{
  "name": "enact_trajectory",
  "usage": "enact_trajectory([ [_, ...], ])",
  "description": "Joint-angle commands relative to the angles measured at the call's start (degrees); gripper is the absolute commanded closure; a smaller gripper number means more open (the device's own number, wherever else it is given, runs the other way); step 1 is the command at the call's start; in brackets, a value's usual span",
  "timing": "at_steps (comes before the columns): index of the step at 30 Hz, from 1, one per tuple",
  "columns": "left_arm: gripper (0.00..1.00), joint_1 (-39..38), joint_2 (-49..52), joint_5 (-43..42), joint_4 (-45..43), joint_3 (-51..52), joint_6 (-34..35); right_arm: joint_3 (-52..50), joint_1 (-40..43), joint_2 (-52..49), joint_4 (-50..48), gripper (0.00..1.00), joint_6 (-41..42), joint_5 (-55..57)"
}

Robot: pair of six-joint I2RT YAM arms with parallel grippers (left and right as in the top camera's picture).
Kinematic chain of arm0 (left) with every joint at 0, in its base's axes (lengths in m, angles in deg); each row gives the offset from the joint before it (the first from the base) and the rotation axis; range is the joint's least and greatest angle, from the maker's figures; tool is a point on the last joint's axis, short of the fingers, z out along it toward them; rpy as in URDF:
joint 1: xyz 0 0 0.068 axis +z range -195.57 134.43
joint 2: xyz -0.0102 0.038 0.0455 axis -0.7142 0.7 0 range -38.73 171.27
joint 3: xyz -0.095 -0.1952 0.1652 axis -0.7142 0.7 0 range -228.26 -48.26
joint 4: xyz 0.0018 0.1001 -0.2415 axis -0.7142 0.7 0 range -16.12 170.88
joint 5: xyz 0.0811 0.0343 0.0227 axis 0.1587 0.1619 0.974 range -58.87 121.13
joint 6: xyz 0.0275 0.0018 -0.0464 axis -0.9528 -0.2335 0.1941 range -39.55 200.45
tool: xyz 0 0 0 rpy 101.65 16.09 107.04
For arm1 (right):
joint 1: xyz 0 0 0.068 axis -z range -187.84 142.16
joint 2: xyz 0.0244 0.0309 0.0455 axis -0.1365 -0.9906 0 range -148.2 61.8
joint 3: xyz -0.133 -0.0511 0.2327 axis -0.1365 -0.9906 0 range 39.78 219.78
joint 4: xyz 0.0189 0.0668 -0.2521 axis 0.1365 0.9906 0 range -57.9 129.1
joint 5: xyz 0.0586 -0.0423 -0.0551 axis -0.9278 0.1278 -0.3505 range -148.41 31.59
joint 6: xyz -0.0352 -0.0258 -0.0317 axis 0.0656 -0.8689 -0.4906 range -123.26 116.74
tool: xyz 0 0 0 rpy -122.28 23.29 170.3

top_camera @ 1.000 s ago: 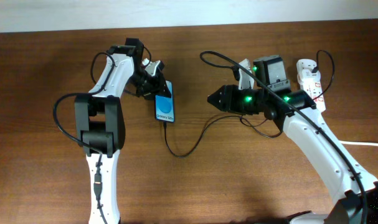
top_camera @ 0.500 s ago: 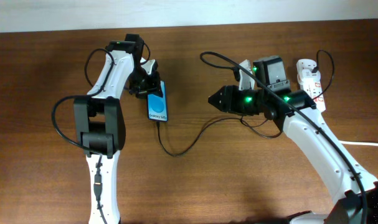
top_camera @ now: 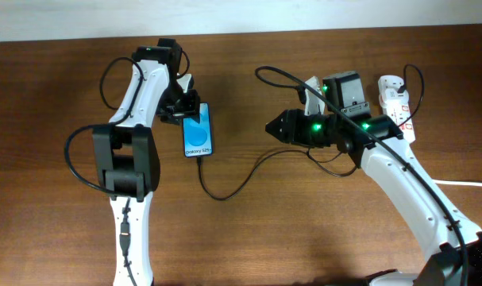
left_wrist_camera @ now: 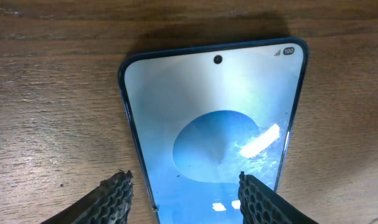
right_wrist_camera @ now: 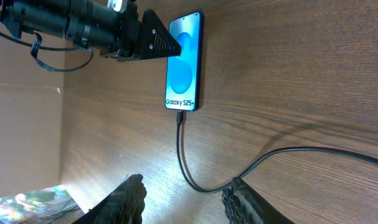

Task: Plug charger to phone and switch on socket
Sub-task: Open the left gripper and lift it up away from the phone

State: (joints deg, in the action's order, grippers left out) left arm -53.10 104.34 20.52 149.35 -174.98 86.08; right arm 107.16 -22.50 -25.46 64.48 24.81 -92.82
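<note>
Lying flat on the tabletop [top_camera: 304,230], the phone [top_camera: 197,133] has the charger [right_wrist_camera: 181,149] seated in its lower end, so plugging looks done; switching the socket [top_camera: 393,99] seems left. The left hand [left_wrist_camera: 189,196] is spread over the phone's top, the right hand [right_wrist_camera: 185,199] spread and empty.

My three views
Overhead looks straight down; both wrist cameras face the slim blue-screened phone [left_wrist_camera: 207,112], left close, right distant.

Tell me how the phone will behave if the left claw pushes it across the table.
The phone lies flat, rigid and glossy on the smooth table, so it would probably slide rather than tip. The plugged-in charger curls slackly, so it should trail limply, perhaps twisting the phone slightly.
</note>
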Motion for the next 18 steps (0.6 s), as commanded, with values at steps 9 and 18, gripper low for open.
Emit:
enact_trajectory([
  [9,0.44,1.0,0.5,4.7,9.3,-19.3,0.1,1.4,0.1,2.9,0.1,0.53,-3.9,1.8],
  [18,0.43,1.3,-2.4,4.6,21.3,-45.6,0.1,11.3,3.5,8.2,12.1,0.44,-8.3,8.2],
])
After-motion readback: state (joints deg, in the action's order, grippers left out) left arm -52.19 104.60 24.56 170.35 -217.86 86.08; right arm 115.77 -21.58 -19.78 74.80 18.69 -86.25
